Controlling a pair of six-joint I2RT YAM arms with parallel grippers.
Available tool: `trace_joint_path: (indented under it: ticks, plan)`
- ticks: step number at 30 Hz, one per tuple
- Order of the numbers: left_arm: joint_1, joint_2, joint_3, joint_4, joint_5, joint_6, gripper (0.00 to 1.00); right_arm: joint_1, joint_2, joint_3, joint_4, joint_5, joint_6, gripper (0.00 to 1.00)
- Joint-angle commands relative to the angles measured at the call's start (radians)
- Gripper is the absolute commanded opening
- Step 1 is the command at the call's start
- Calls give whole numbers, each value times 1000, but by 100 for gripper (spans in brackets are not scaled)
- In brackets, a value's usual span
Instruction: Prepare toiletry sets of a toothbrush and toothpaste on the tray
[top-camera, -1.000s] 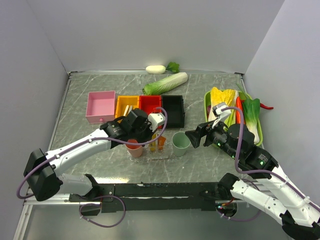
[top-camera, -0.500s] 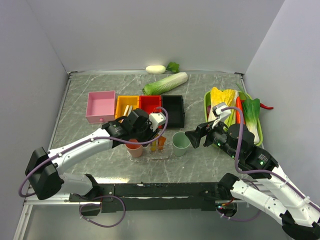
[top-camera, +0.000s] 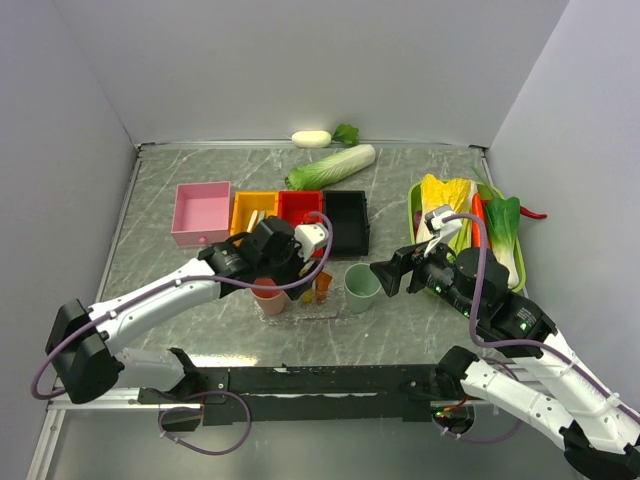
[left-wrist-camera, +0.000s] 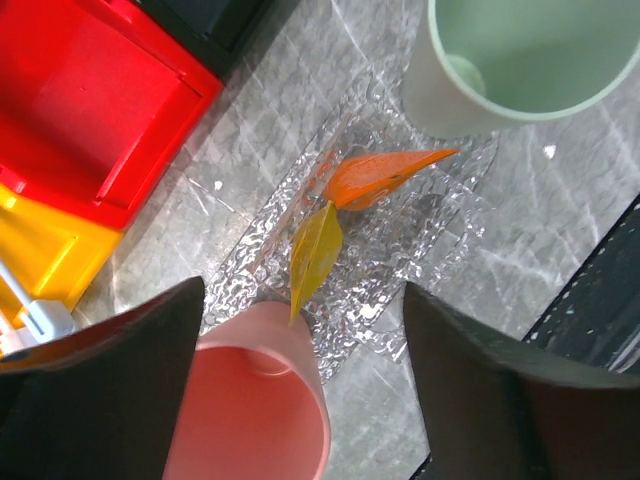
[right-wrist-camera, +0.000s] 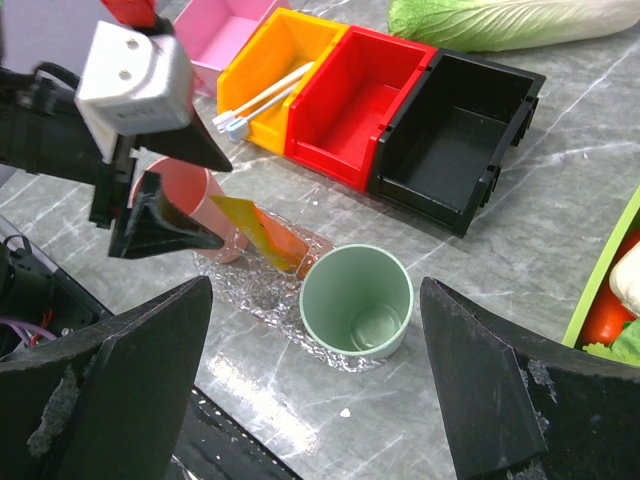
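Observation:
The clear speckled tray (left-wrist-camera: 425, 235) lies in front of the bins. An orange toothpaste (left-wrist-camera: 375, 176) and a yellow-orange toothpaste (left-wrist-camera: 314, 256) rest on it between a pink cup (left-wrist-camera: 250, 405) and a green cup (left-wrist-camera: 515, 60). The yellow tube's tip is near the pink cup's rim. My left gripper (top-camera: 300, 262) hangs just above them, open, with nothing gripped. Two white toothbrushes (right-wrist-camera: 258, 97) lie in the yellow bin (right-wrist-camera: 290, 60). My right gripper (top-camera: 386, 272) stands open beside the green cup (right-wrist-camera: 357, 298), holding nothing.
A row of pink (top-camera: 202, 212), yellow, red (top-camera: 300, 206) and black (top-camera: 346, 220) bins sits behind the tray. A cabbage (top-camera: 330, 167) and a white radish (top-camera: 311, 138) lie at the back. A green vegetable tray (top-camera: 512, 262) stands at the right.
My left gripper has gone from shut to open, letting go of the yellow-orange toothpaste on the tray. The right arm has not moved.

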Motion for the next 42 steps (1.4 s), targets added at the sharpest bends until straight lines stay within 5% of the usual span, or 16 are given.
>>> trace_joint_path:
  ticks: [1,4,11,16,21,25,30,35,42]
  plan:
    - [-6,-65,19,27,-10,1,87,-3,-20,-4,8,15,-5,92]
    - [-6,-85,16,26,22,10,99,-1,-20,-3,9,13,-3,92]
    - [9,-194,35,76,83,59,97,-3,-14,0,15,12,3,92]
    - [262,-243,35,203,213,-58,97,-3,-8,3,23,9,6,92]
    - [430,-252,-34,340,7,-300,99,-3,11,14,26,-10,12,92]
    - [546,-200,-95,312,-64,-464,94,-3,31,34,12,-22,8,92]
    - [675,-145,-189,300,-66,-515,75,-1,47,45,23,-31,14,92]
    - [681,-107,-223,335,-150,-505,64,-1,63,27,55,-57,32,92]
    - [689,11,-221,358,-63,-551,59,-1,70,3,71,-70,37,92]
